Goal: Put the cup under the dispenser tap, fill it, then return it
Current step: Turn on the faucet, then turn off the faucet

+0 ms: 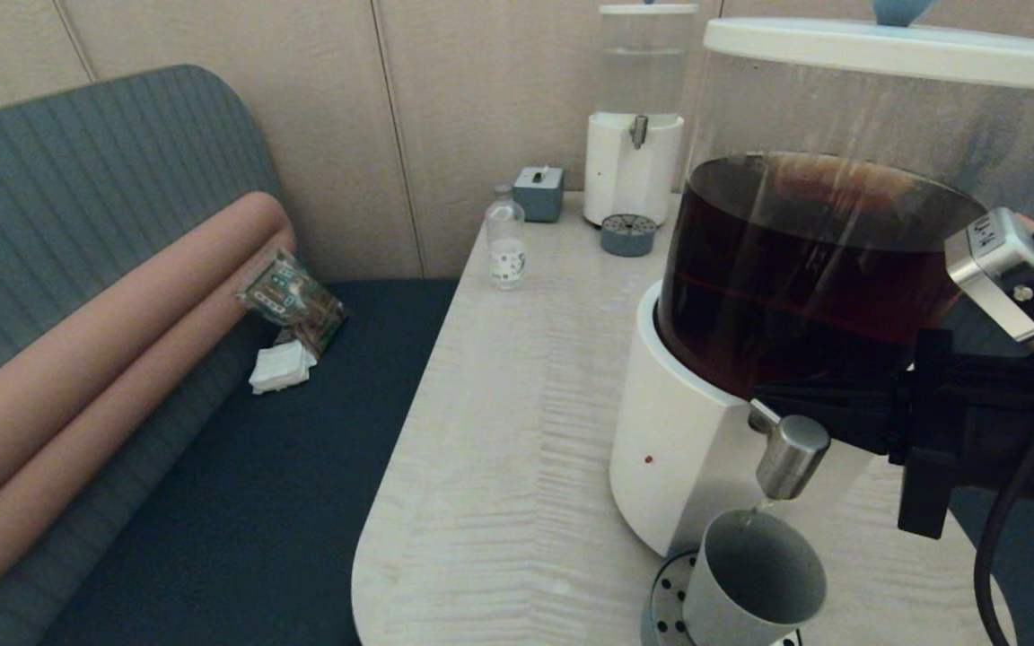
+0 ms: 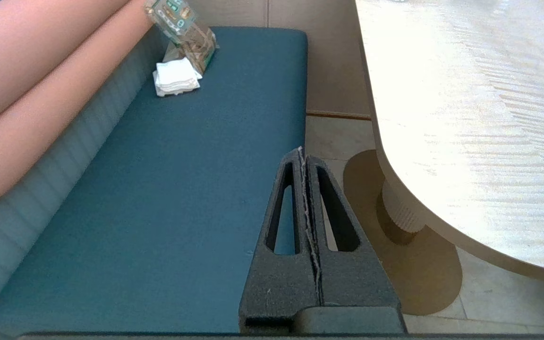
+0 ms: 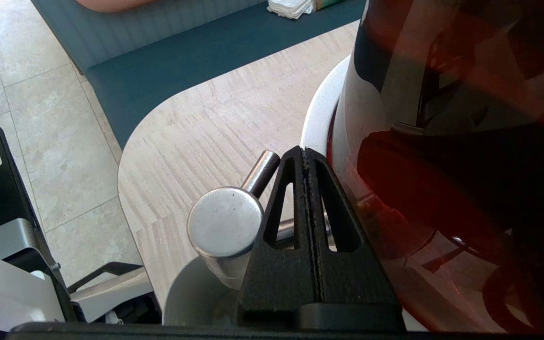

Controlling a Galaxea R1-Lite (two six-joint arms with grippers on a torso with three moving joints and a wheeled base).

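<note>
Table: pale wood-grain top [image 1: 517,431] with a rounded near corner, standing beside a dark teal bench [image 1: 239,502].
Cup: one grey-green tumbler [image 1: 755,581] stands on the perforated drip tray [image 1: 665,606] right below the dispenser tap [image 1: 789,456]; the head view shows its open mouth, while the right wrist view shows only a piece of its rim [image 3: 182,293].
Tap: one brushed-steel spout with a round top [image 3: 225,225], sticking out from the white base of the large dispenser [image 1: 687,449] of dark brown liquid.
Right gripper: its fingers are pressed together, the tips [image 3: 306,158] just beside the tap's stem, against the tank wall; the head view shows only its dark arm [image 1: 975,422] reaching in behind the tap.
Left gripper: fingers pressed together [image 2: 306,160], holding nothing, over the bench edge beside the table; seen only in its own wrist view.
Farther from the large dispenser: one clear bottle [image 1: 506,242], one small grey box [image 1: 538,192], one smaller dispenser [image 1: 635,117] with clear liquid.
Bench: one snack packet [image 1: 291,301], one folded white napkin [image 1: 282,368].
</note>
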